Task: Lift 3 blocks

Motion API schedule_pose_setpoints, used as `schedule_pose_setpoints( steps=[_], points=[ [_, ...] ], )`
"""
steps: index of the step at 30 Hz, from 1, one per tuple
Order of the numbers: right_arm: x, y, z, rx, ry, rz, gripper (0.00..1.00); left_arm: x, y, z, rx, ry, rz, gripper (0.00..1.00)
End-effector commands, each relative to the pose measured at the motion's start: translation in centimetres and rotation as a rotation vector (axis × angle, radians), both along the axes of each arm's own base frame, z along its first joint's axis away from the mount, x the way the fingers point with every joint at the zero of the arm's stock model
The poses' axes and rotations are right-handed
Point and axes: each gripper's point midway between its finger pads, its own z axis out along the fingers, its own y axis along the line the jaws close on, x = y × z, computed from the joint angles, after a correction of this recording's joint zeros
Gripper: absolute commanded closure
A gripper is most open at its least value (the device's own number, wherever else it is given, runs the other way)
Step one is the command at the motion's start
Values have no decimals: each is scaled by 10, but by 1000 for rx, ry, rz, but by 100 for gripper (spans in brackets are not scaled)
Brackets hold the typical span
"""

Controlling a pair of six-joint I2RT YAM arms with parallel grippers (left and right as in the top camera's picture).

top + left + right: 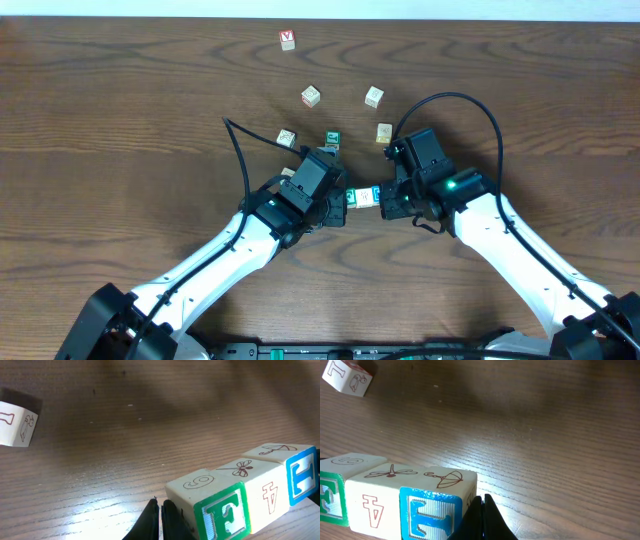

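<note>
Alphabet blocks (363, 197), green, cream, blue, are squeezed in a row between left jaws and right jaws, each pair closed together; uneven pressure could buckle the row.

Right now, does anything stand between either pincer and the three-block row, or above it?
Nothing visible. The left pincer, shut, sits beside the green block; the right pincer, shut, beside the blue block. The other cubes lie apart.
</note>
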Motion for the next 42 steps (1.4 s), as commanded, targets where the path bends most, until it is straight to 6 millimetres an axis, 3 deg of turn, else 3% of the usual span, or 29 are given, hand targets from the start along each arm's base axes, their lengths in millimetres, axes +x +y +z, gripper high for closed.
schedule_pose_setpoints(
  steps=[1,22,42],
  points=[
    [-23,61,30,235,36,193,99,-3,-51,64,-209,-70,-150,93],
    [-22,61,45,251,-7,196,99,0,-52,71,-214,-80,-147,93],
    [-20,59,44,246,-5,176,99,-2,-51,69,-205,-70,-147,93]
  ],
)
